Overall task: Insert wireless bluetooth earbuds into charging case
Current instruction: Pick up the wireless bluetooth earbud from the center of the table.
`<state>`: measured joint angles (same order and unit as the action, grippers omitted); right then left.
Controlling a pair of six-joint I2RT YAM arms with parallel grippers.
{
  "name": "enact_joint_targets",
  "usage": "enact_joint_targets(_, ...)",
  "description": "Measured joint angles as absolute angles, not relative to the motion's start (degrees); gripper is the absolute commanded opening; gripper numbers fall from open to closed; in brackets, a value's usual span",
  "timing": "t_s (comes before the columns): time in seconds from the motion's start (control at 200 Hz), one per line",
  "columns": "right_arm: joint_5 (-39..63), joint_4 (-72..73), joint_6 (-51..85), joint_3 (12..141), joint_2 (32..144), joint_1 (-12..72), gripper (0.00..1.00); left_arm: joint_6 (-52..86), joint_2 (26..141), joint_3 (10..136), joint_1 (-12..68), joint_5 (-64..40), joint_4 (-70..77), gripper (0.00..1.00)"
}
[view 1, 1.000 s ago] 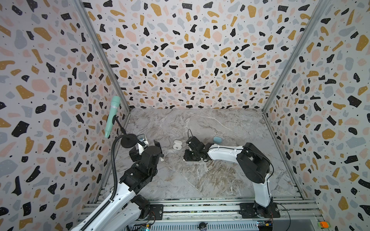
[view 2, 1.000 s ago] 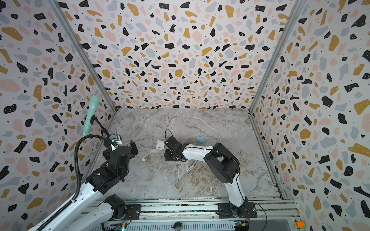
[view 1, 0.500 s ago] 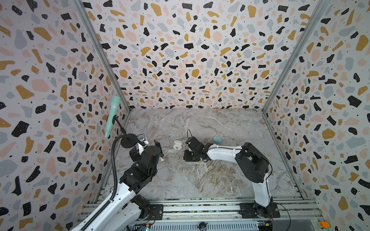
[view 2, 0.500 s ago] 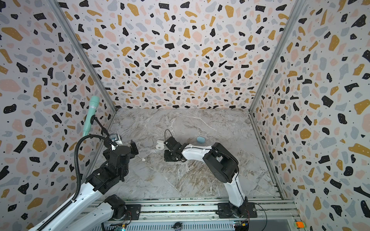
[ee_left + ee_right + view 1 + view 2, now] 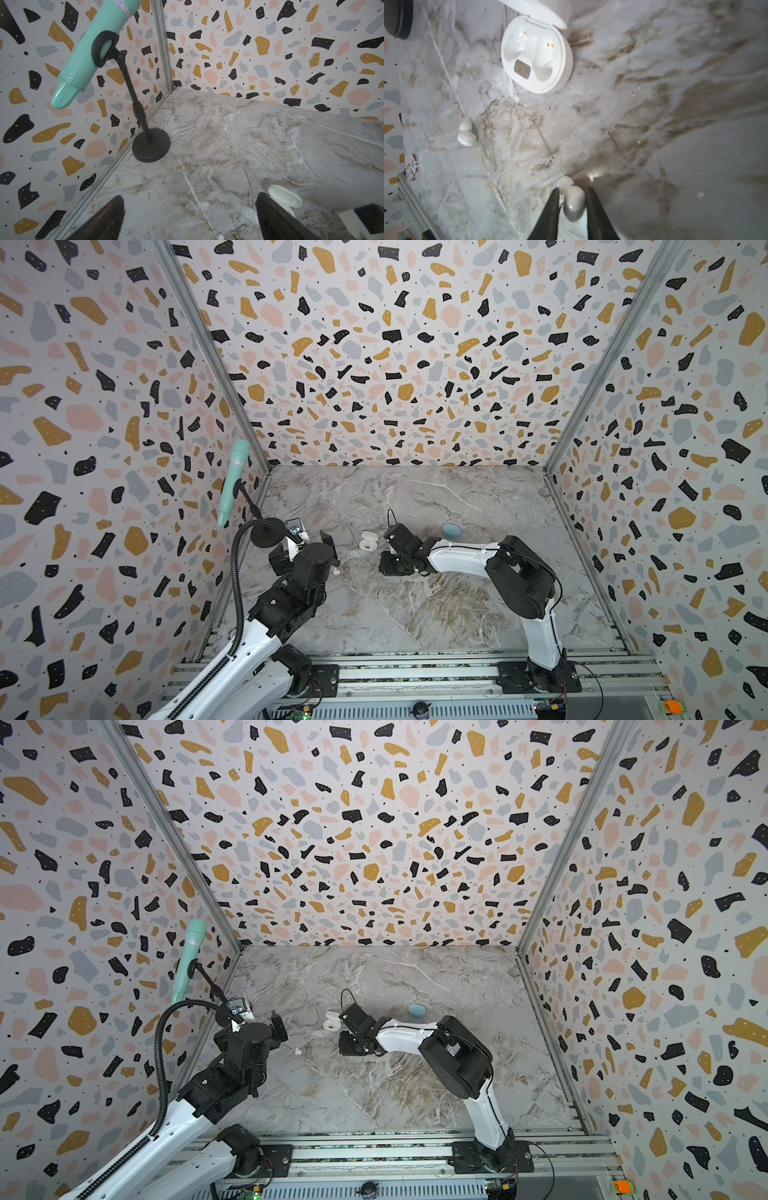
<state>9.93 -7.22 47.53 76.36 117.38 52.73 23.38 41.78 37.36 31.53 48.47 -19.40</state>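
Short of the open white charging case (image 5: 536,56), right gripper (image 5: 573,189) straddles a white earbud (image 5: 574,205) on the marble tabletop (image 5: 654,104); jaws nearly together, whether pinching I cannot tell. I'd squeeze centred on its body, then lift straight. Left gripper (image 5: 187,220) spread wide, empty.

Marble tabletop (image 5: 415,614), open white case (image 5: 536,60), blue case (image 5: 451,530), white earbud (image 5: 466,138), microphone stand (image 5: 151,145).

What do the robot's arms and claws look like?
The left arm and right arm are white links joined by chunky black rounded joints. A ribbed black hose runs along the left; a thin black cable loops at the right wrist. The left claw and right claw each have two black tapering fingers.
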Motion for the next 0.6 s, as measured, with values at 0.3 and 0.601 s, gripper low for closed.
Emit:
enact_joint_targets(0.3, 9.7, -7.3, 47.2, 76.4, 117.5, 53.3, 0.21, 23.4, 41.8, 37.4, 31.5, 48.4, -19.3, 1.00)
enact_joint_targets(0.601, 9.3, -7.4, 46.0, 77.1, 117.9, 53.7, 0.18, 23.4, 41.8, 37.4, 31.5, 48.4, -19.3, 1.00)
